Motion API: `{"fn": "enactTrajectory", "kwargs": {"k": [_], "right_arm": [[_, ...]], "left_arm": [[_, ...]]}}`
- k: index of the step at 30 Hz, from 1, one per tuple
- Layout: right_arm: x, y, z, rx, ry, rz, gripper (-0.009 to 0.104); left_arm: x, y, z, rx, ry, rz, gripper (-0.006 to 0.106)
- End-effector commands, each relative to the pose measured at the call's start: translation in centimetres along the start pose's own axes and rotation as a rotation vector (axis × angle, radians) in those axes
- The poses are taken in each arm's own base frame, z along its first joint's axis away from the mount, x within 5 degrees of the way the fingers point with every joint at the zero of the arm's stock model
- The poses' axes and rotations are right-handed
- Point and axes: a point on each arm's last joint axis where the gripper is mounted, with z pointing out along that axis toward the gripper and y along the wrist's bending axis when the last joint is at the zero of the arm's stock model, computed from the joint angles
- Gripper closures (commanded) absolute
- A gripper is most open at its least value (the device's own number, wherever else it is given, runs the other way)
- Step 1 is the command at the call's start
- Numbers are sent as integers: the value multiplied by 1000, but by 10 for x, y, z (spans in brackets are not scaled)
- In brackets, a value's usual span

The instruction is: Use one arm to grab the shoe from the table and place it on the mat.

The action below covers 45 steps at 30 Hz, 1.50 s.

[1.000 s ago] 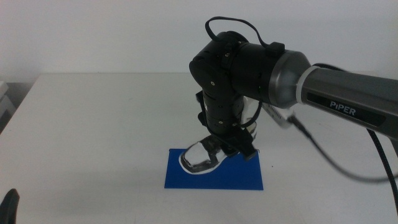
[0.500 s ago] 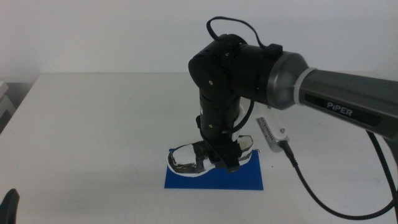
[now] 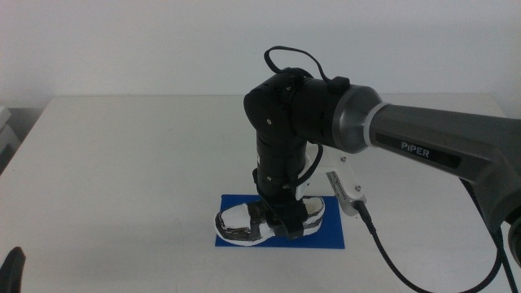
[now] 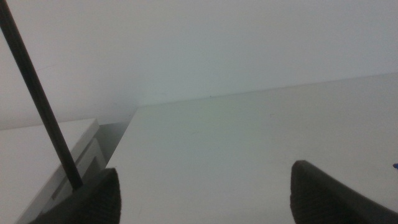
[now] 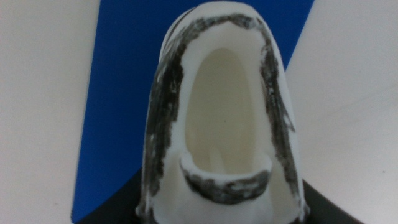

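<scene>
The black-and-white shoe [image 3: 241, 226] lies level and low on the blue mat [image 3: 330, 237], toe pointing left; I cannot tell if its sole touches. My right gripper [image 3: 281, 224] reaches straight down from the right arm [image 3: 423, 138] and is shut on the shoe's middle. The right wrist view looks into the shoe's opening [image 5: 222, 106], with blue mat [image 5: 121, 87] beneath and my dark jaws on both of its sides at the middle. My left gripper [image 4: 205, 193] waits open over bare table [image 4: 249, 143], showing only as a dark tip [image 3: 12, 273] at the bottom left corner.
The white table [image 3: 122, 163] stretches around the mat. A white box-like unit [image 4: 43, 155] stands off the table's left edge, with a black cable [image 4: 34, 93] running in front of it. The right arm's cable [image 3: 383, 252] trails over the table to the right of the mat.
The right arm has come down and shifted left with the shoe. The shoe went from tilted, toe-down above the mat, to level and low on it.
</scene>
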Motion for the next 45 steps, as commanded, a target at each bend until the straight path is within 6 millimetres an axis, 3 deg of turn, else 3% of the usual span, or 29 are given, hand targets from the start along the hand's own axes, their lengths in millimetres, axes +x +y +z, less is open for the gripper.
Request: {"fn": "enactTrajectory", "kwargs": {"k": [1,11,18,30,31,36,42,45], "right_arm": [[-6,7,-35,-86,31,13,99],[-25,13,-34,-76,-49,26,99],[-23,14,-33,-90,-27,29,99],[-20,16,-9,-42,-43,28,99],[-21,17,-9,-59,-54,20,89],[-21,20,-10,-85,-52,14,64],[-19,22,-10,-115,-36,12,20],[-18,22,-10,-109,-23,17,5]], "left_arm": [[-6,0,0,0,-83,-14,7],[-6,0,0,0,-83,-14,7],[-6,0,0,0,-83,-14,7],[-6,0,0,0,-83,-14,7],[-6,0,0,0,-83,-14,7],[-6,0,0,0,-83,-14,7],[-6,0,0,0,-83,-14,7],[-6,0,0,0,-83,-14,7]]}}
